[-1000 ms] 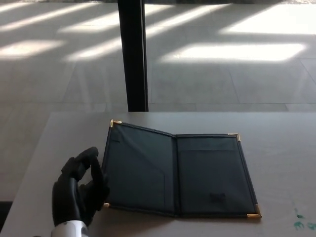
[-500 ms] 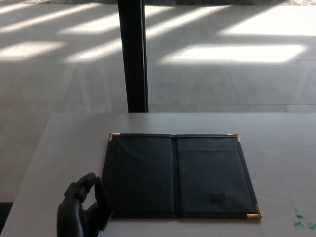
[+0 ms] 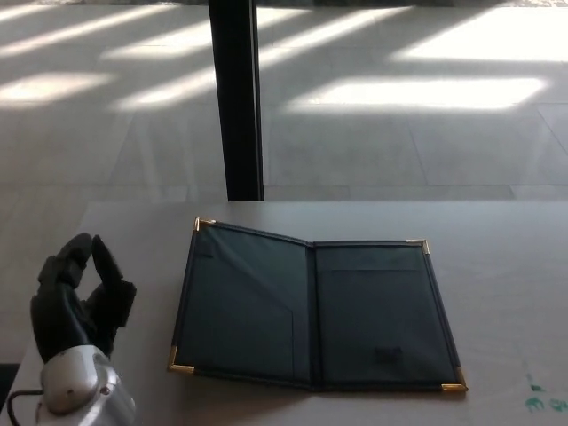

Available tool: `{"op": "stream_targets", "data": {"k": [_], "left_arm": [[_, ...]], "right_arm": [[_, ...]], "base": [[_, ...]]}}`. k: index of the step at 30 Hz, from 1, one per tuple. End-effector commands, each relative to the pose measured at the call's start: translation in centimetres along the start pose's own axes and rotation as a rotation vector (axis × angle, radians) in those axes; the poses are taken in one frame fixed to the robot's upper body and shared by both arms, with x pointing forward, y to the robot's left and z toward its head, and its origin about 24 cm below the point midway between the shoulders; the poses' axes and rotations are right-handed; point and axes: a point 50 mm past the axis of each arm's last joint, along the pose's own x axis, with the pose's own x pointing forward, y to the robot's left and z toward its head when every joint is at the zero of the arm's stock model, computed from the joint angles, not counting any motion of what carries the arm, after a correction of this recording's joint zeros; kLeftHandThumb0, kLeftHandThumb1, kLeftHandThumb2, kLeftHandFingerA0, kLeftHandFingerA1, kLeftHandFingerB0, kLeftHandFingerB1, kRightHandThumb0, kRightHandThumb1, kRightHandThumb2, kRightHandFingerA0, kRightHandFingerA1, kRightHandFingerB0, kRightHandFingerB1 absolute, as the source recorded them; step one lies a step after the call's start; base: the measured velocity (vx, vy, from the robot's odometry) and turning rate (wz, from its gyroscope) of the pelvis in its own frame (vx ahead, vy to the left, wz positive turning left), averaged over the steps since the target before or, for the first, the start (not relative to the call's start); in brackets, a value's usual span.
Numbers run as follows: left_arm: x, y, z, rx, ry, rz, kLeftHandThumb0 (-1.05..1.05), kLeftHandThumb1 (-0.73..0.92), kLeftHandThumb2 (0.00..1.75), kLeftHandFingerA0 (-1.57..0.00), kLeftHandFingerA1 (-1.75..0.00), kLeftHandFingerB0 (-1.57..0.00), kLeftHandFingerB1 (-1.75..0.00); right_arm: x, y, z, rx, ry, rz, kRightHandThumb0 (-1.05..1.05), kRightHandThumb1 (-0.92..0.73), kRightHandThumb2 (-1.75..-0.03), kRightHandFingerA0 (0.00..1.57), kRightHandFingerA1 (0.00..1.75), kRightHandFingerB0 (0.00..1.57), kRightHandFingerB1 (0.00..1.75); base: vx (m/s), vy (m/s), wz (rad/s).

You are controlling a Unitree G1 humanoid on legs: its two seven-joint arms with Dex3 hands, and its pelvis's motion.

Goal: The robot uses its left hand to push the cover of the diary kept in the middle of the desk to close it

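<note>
One pale, matte tabletop is filling the lower half of the frame, with a few green marks showing at its lower right corner. Beyond it, a tiled floor is stretching across the upper half, catching bright bands of sunlight, and a dark upright post is rising from the tabletop's far edge to the top of the frame, left of centre.

Lying open in the middle of the tabletop is the diary, a dark, smooth, rectangular folder with small gold caps on its corners. Its right cover is lying flat, while its left cover is tilting slightly upward from the spine. Flat inner pockets are showing on both covers; nothing can be seen in them.

At the lower left, the left hand is hovering beside the diary without touching it, black fingers curled loosely and gripping nothing, above a silver wrist.
</note>
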Motion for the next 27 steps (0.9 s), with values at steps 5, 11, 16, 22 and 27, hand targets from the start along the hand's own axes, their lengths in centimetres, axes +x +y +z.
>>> {"op": "stream_targets", "data": {"k": [5, 11, 16, 22, 27], "left_arm": [[-0.1, 1.5, -2.3, 0.018, 0.095, 0.055, -0.84, 0.92, 0.74, -0.3, -0.42, -0.24, -0.39], [-1.3, -0.4, -3.7, 0.066, 0.166, 0.012, -0.89, 0.92, 0.76, -0.27, -0.47, -0.25, -0.44], [-3.3, -1.9, -5.2, 0.083, 0.245, -0.056, -0.84, 0.92, 0.79, -0.26, -0.47, -0.24, -0.45], [-4.9, -3.5, -7.1, 0.049, 0.321, -0.105, -0.9, 0.92, 0.76, -0.27, -0.46, -0.24, -0.43], [-5.6, -3.6, -8.1, 0.091, 0.356, -0.114, -0.89, 0.92, 0.8, -0.22, -0.43, -0.23, -0.43]], "right_arm": [[0.3, -0.2, 0.5, 0.009, -0.038, 0.001, -0.94, -0.92, -0.68, 0.63, 0.89, 0.66, 0.66], [0.6, 0.2, 0.7, 0.024, -0.046, 0.009, -0.92, -0.92, -0.69, 0.59, 0.85, 0.62, 0.63], [0.8, 0.2, 0.7, 0.001, -0.044, 0.014, -0.93, -0.92, -0.71, 0.6, 0.84, 0.61, 0.63], [1.0, 0.1, 0.5, 0.012, -0.038, 0.015, -0.92, -0.92, -0.69, 0.63, 0.79, 0.63, 0.58], [1.0, 0.3, 0.6, 0.012, -0.042, 0.024, -0.93, -0.92, -0.7, 0.65, 0.84, 0.62, 0.61]], "base": [[0.0, 0.0, 0.0], [0.0, 0.0, 0.0], [0.0, 0.0, 0.0], [0.0, 0.0, 0.0], [0.0, 0.0, 0.0]]}}
